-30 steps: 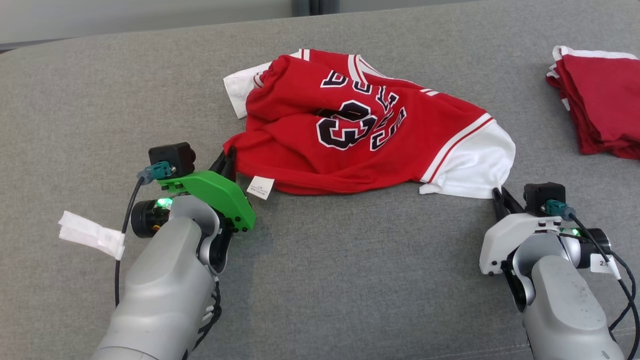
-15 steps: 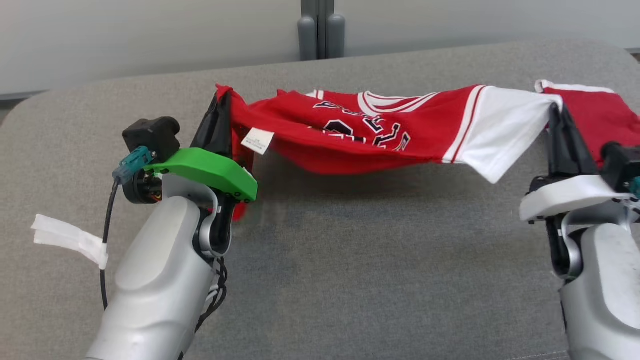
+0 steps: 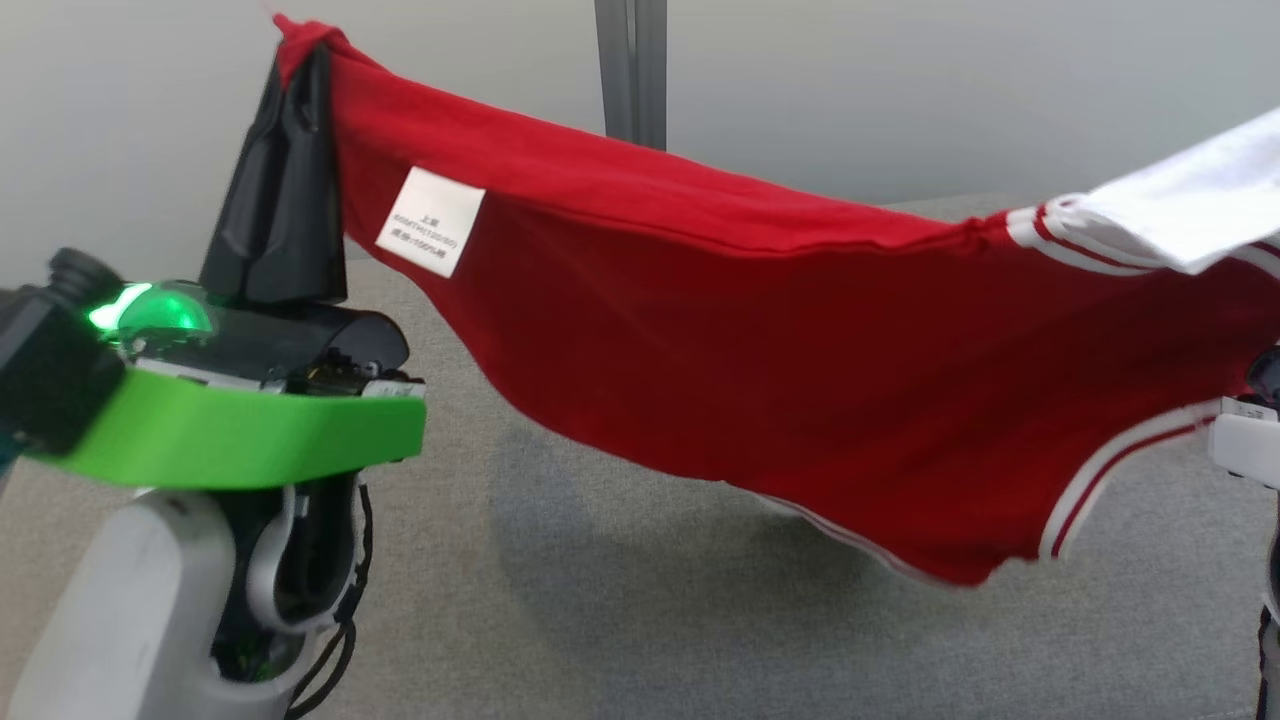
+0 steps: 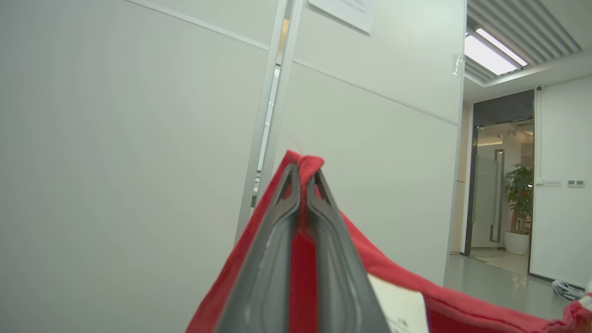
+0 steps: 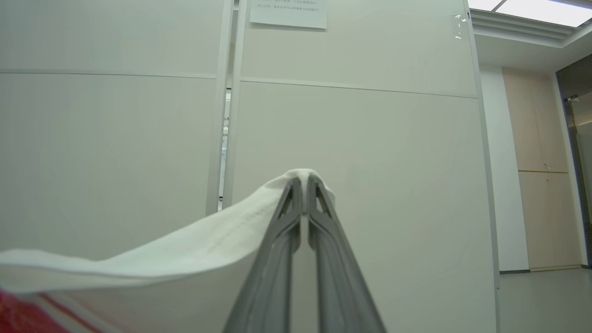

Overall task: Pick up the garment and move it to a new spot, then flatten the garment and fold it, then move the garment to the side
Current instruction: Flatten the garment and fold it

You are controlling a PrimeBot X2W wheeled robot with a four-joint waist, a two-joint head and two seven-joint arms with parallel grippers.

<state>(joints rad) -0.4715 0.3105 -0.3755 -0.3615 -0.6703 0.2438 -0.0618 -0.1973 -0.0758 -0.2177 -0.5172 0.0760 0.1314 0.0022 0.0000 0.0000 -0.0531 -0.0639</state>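
Note:
The garment point(image 3: 760, 340) is a red jersey with white sleeves and striped trim, hanging stretched in the air above the grey surface. My left gripper point(image 3: 305, 60) is shut on its red corner at the upper left, a white care label point(image 3: 430, 221) dangling beside it. The left wrist view has red cloth point(image 4: 303, 240) pinched between the closed fingers. My right gripper point(image 5: 303, 181) is shut on the white sleeve point(image 5: 185, 252); the head view has only a piece of its white housing point(image 3: 1245, 450) at the right edge.
The grey padded surface point(image 3: 620, 620) lies below the hanging jersey, which sags toward it at the lower right. A pale partition wall point(image 3: 900, 90) with a grey post point(image 3: 630, 70) stands behind.
Both grippers have lifted the jersey off the surface and stretched it out between them. The head camera has tilted up, and the second red garment at the right is now hidden behind the raised jersey.

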